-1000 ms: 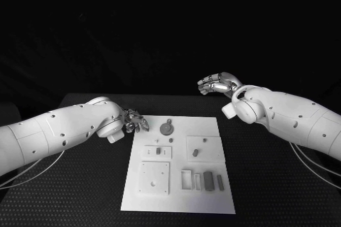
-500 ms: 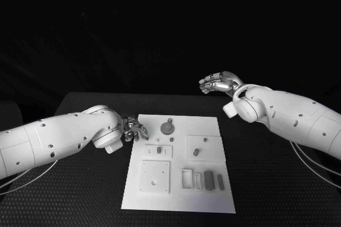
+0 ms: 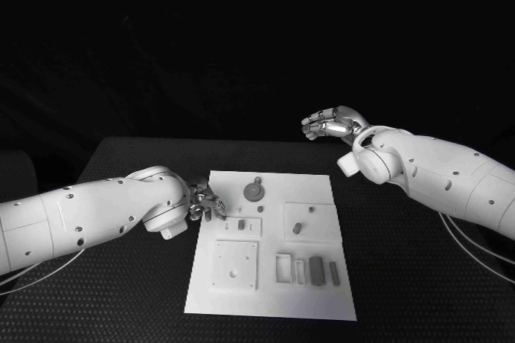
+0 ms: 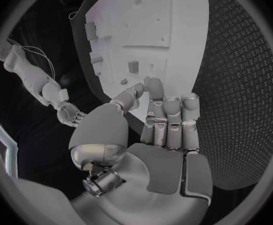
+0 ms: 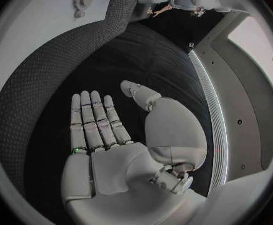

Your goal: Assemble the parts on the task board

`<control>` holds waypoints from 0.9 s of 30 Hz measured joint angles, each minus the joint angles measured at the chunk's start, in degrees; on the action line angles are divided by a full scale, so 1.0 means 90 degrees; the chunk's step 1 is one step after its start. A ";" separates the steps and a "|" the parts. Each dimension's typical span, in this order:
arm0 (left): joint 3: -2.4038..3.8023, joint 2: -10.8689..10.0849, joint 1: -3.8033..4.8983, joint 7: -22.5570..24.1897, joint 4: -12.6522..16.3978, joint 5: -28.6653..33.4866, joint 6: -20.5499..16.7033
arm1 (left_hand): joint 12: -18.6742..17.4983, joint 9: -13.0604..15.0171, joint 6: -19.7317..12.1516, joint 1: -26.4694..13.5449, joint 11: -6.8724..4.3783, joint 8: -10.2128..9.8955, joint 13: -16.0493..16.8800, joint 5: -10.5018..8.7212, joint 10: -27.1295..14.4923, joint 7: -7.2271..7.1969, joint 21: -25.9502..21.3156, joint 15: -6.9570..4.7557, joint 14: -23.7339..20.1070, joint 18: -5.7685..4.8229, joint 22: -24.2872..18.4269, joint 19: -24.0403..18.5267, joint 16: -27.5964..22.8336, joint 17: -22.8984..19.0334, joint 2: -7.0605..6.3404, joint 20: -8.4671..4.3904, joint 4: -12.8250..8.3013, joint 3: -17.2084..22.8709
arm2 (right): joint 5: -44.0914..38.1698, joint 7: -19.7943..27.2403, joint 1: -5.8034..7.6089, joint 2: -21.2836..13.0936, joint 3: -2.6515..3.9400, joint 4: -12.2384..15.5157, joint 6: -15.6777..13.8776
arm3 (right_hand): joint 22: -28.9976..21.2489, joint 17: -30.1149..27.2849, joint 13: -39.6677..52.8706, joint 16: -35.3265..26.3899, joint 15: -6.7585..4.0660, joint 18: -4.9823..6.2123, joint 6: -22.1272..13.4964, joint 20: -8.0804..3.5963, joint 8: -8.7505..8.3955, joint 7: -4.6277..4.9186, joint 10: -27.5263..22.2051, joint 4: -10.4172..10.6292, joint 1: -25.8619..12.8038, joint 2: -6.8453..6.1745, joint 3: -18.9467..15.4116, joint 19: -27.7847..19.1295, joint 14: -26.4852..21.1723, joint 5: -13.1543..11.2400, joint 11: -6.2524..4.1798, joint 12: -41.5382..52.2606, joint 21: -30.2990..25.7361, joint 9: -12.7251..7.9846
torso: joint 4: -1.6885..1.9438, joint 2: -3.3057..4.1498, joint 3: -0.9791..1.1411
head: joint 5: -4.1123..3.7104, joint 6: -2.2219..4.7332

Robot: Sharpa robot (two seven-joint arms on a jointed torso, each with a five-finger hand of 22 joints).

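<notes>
Where wrist-viewed, left robot hand [image 4: 168, 130] seemingly empty.

Empty left hand [image 4: 164, 135] hovers at task board [image 4: 155, 20] edge.

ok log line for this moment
left hand: mostly closed, at white task board left edge | right hand: open, beyond board | grey parts: untouched

Black table [image 3: 129, 298] with a dotted, textured surface; dark room behind it.
</notes>
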 measured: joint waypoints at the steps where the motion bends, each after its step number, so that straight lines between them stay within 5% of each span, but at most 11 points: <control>1: 0.0000 0.0001 -0.0003 -0.0002 0.0008 -0.0009 0.0000 | 0.0000 0.0000 0.0000 0.0000 0.0000 0.0000 0.0003 0.0000 0.0000 0.0000 0.0000 0.0000 0.0000 0.0000 0.0000 0.0000 0.0000 0.0000 0.0000 0.0000 0.0000 0.0000 | 0.0000 0.0000 0.0000 0.0000 0.0000 0.0000 0.0000 | 0.0000 0.0000 0.0000 0.0000 0.0000 0.0000 0.0000 0.0000 0.0000 0.0000 0.0000 0.0000 0.0000 0.0000 0.0000 0.0000 0.0000 0.0000 0.0000 0.0000 0.0000 0.0000 | -0.0002 0.0000 0.0000 | 0.0001 -0.0004; 27: 0.0001 0.0170 -0.0125 -0.0034 -0.0115 -0.0231 0.0135 | 0.0000 0.0000 0.0017 0.0000 -0.0017 0.0003 0.0008 0.0026 0.0021 -0.0024 0.0000 0.0004 0.0047 -0.0002 0.0003 -0.0001 0.0000 0.0004 0.0001 0.0001 -0.0026 -0.0018 | 0.0000 0.0000 -0.0001 -0.0006 0.0000 0.0026 0.0003 | 0.0014 -0.0010 0.0000 0.0000 -0.0001 0.0000 0.0000 0.0000 0.0000 0.0000 0.0000 0.0000 0.0000 0.0000 0.0000 0.0000 0.0001 0.0000 0.0000 0.0000 -0.0024 0.0000 | -0.0007 -0.0002 0.0004 | -0.0020 -0.0023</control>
